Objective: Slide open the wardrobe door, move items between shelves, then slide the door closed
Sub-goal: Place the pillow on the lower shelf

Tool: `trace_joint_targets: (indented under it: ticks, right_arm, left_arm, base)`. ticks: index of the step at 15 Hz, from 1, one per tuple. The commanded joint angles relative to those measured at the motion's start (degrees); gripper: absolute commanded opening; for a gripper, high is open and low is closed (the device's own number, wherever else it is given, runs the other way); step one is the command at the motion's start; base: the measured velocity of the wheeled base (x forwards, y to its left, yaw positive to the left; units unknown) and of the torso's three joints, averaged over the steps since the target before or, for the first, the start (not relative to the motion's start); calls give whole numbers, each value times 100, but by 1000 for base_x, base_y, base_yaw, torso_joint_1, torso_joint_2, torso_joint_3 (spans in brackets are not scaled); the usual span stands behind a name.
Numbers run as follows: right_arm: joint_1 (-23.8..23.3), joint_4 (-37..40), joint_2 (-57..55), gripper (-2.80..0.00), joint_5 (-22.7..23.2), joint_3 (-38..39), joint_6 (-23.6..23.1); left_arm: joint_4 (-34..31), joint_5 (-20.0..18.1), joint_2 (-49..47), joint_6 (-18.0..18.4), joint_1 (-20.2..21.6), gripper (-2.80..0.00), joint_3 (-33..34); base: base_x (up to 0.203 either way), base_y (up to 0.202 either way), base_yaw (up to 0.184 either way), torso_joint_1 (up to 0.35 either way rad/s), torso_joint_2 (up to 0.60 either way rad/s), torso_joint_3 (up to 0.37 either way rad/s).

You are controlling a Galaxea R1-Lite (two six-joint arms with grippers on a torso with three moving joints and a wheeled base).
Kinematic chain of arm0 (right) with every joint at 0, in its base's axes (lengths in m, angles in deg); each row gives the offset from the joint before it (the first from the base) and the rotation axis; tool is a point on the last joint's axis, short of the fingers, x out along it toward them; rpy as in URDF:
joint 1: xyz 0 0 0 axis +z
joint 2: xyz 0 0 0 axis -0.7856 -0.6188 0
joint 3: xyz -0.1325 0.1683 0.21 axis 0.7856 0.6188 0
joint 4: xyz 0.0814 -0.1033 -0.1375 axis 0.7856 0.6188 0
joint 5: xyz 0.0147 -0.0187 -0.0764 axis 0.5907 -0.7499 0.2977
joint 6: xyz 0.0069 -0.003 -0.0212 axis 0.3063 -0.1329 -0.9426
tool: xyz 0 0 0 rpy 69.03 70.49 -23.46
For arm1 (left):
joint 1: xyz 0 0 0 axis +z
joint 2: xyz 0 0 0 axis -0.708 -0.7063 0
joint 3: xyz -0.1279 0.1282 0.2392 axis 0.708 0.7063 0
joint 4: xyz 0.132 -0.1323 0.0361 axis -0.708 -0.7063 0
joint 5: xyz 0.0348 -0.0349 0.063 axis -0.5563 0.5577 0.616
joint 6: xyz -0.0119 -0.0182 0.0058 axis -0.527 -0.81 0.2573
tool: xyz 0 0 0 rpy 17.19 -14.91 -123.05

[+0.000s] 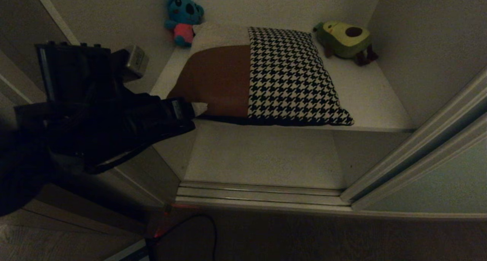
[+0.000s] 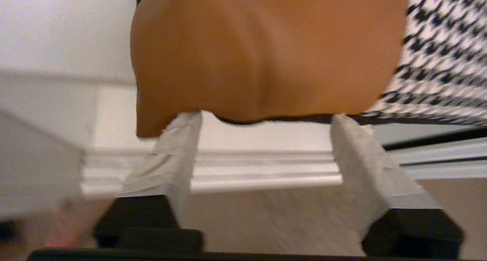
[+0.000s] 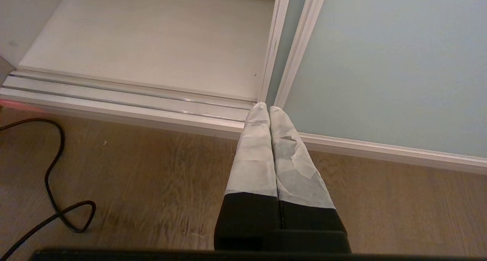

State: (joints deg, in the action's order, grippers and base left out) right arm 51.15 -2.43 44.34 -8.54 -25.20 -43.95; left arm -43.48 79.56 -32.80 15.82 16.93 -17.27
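White shelf bearing patchwork cushion, with blue plush far left, avocado plush far right.

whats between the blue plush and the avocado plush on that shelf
The cushion lies between the blue plush and the avocado plush, its far edge filling most of that stretch of the white shelf, as the head view shows.

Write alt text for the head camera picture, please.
A patchwork cushion lies flat on a white wardrobe shelf, between a blue plush toy and an avocado plush. The robot's left gripper sits at the cushion's near corner, fingers open.
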Motion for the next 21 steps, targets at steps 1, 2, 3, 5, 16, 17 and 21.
trace_joint_targets:
  ticks: [1, 2, 3, 5, 16, 17, 21]
  right_arm:
    - [1, 0, -3, -280, 4, 18, 0]
    - [1, 0, -5, -280, 4, 18, -4]
    - [1, 0, 0, -280, 4, 18, 0]
    - [1, 0, -8, -280, 4, 18, 0]
    - [1, 0, -6, -280, 4, 18, 0]
    - [1, 0, -7, -280, 4, 18, 0]
    - [1, 0, 0, -280, 4, 18, -9]
  left_arm:
    - [-648, -39, 216, -349, 45, 0, -414]
    - [-802, -68, 209, -404, 178, 0, -523]
    - [-856, -114, 147, -416, 239, 0, -627]
    - [-1024, -155, -134, -523, 433, 0, -732]
    - [-812, -752, -725, -1598, 867, 0, -561]
    - [-609, -946, -735, -1799, 939, 0, -545]
    - [913, -1212, -987, -1865, 1092, 0, -130]
  base:
    - [0, 0, 0, 0, 0, 0]
    - [0, 0, 0, 0, 0, 0]
    - [0, 0, 0, 0, 0, 0]
    - [0, 0, 0, 0, 0, 0]
    - [0, 0, 0, 0, 0, 0]
    - [0, 0, 0, 0, 0, 0]
    - [0, 0, 0, 0, 0, 0]
